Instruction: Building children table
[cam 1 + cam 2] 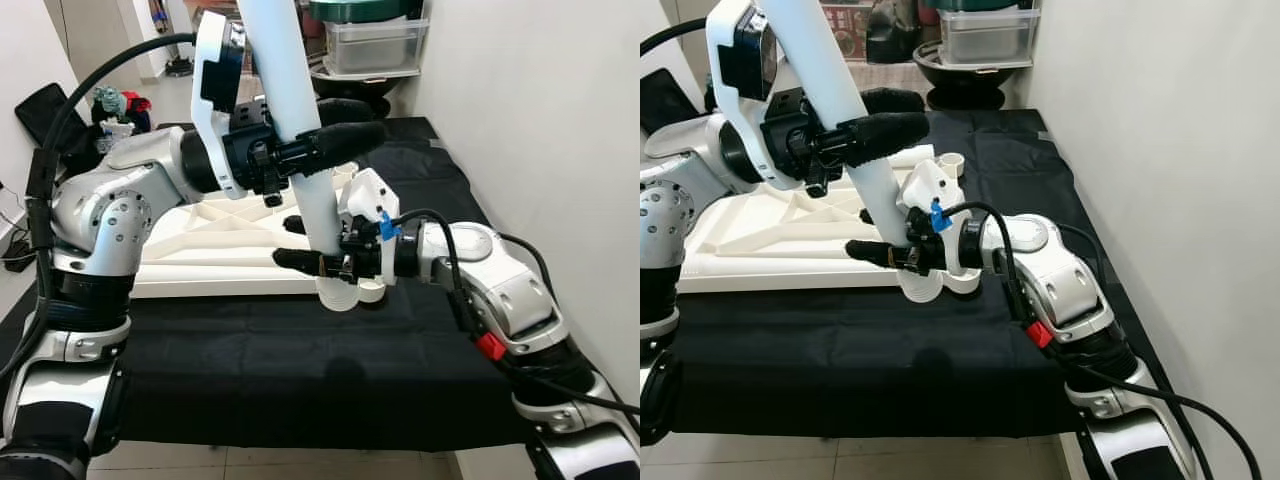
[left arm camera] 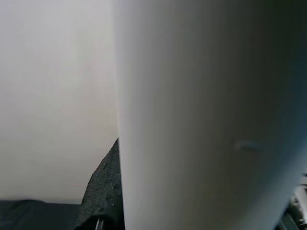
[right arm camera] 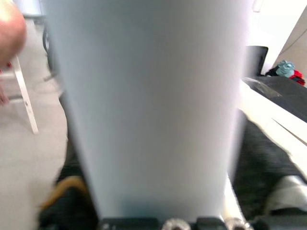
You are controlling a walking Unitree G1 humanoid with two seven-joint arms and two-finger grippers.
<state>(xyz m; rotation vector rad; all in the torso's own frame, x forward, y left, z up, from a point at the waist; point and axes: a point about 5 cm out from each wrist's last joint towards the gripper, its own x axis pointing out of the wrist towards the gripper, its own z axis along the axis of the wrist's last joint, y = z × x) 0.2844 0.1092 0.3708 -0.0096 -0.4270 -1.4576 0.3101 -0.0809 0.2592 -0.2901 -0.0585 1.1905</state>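
A long white table leg (image 1: 290, 90) stands tilted, its lower end in the air, clear of a round corner socket (image 1: 340, 293) of the white tabletop (image 1: 200, 250). The tabletop lies upside down on the black-covered table (image 1: 300, 370). My left gripper (image 1: 345, 125) is shut on the leg about halfway up, one black finger on each side. My right gripper (image 1: 289, 240) is shut on the same leg near its lower end. The leg (image 2: 206, 115) looms close in the left wrist view, and the leg (image 3: 148, 105) does so in the right wrist view too.
Another open socket (image 1: 952, 162) sits at the tabletop's far corner. A white wall (image 1: 540, 120) runs close along the right side. Storage tubs (image 1: 375, 45) stand behind the table, and coloured items (image 1: 115, 105) lie at the far left.
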